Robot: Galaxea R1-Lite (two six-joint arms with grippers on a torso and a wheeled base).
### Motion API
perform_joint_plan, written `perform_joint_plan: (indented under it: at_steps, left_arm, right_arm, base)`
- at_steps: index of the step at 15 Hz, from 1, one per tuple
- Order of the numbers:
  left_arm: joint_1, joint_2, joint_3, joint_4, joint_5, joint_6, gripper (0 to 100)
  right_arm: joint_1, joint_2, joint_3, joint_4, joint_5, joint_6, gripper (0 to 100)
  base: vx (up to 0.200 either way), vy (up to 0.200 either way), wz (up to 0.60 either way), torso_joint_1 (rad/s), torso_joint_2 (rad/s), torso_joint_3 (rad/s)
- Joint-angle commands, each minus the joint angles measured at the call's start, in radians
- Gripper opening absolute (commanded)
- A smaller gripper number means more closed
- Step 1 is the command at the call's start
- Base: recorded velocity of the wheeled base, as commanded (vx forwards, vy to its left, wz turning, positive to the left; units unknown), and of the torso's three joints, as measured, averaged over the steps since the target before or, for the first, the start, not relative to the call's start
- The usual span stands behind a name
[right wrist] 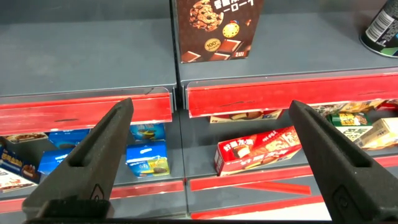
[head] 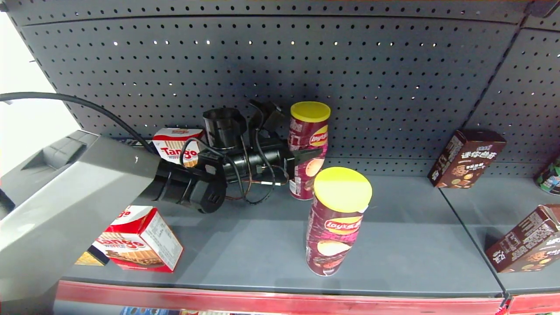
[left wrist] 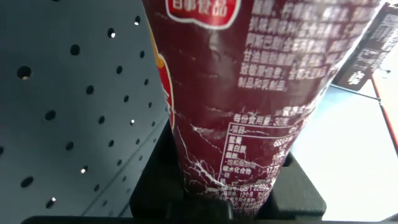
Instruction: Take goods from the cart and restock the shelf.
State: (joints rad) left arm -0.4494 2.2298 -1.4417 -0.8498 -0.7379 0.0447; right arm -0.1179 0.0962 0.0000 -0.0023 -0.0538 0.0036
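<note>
A maroon chip can (head: 309, 144) with a yellow lid stands upright at the back of the grey shelf (head: 245, 249), close to the pegboard wall. My left gripper (head: 305, 160) is shut on its middle, and the left wrist view has the can's body (left wrist: 249, 93) pressed between the black fingers. A second, matching chip can (head: 336, 221) stands free nearer the front edge. My right gripper (right wrist: 211, 109) is open with nothing in it, out in front of the red-edged shelf fronts (right wrist: 292, 93), below a brown cookie box (right wrist: 216, 28).
Two red-and-white wafer boxes (head: 142, 239) (head: 178, 146) sit at the shelf's left. Brown cookie boxes (head: 467, 158) (head: 525, 239) lie at the right. Lower shelves hold blue (right wrist: 146, 158) and red (right wrist: 258, 152) packs. Open shelf floor lies between the front can and the right boxes.
</note>
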Motion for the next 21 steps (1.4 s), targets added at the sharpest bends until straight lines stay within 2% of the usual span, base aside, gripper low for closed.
perform_joint_plan:
  at_steps: [1, 9, 10, 14, 16, 17, 21]
  left_arm:
    - [0.000, 0.027, -0.025, -0.002, 0.000, 0.003, 0]
    - [0.000, 0.062, -0.034, -0.022, -0.002, 0.018, 0]
    - [0.000, 0.062, -0.031, -0.023, -0.002, 0.021, 100]
    - [0.003, 0.044, -0.020, -0.003, 0.002, 0.015, 100]
    - [0.008, 0.001, -0.003, 0.041, 0.003, 0.015, 100]
    - [0.009, -0.048, 0.001, 0.129, 0.011, 0.015, 100]
    - [-0.002, -0.142, 0.003, 0.293, 0.077, 0.017, 100]
  right_arm:
    - [0.000, 0.002, 0.000, -0.001, 0.000, -0.001, 100]
    - [-0.002, 0.002, 0.000, -0.001, 0.000, -0.001, 100]
    - [0.000, 0.002, 0.000, -0.001, 0.000, -0.001, 100]
    - [0.000, 0.002, 0.000, -0.001, 0.000, -0.001, 100]
    - [0.000, 0.002, 0.000, -0.001, 0.000, -0.001, 100]
    - [0.000, 0.002, 0.000, -0.001, 0.000, -0.001, 100]
    - [0.000, 0.002, 0.000, -0.001, 0.000, -0.001, 100]
  base:
    - [0.000, 0.000, 0.00, 0.000, 0.00, 0.000]
    - [0.000, 0.000, 0.00, 0.000, 0.00, 0.000]
    - [0.000, 0.000, 0.00, 0.000, 0.00, 0.000]
    - [0.000, 0.000, 0.00, 0.000, 0.00, 0.000]
    - [0.000, 0.000, 0.00, 0.000, 0.00, 0.000]
    - [0.000, 0.000, 0.00, 0.000, 0.00, 0.000]
    - [0.000, 0.000, 0.00, 0.000, 0.00, 0.000]
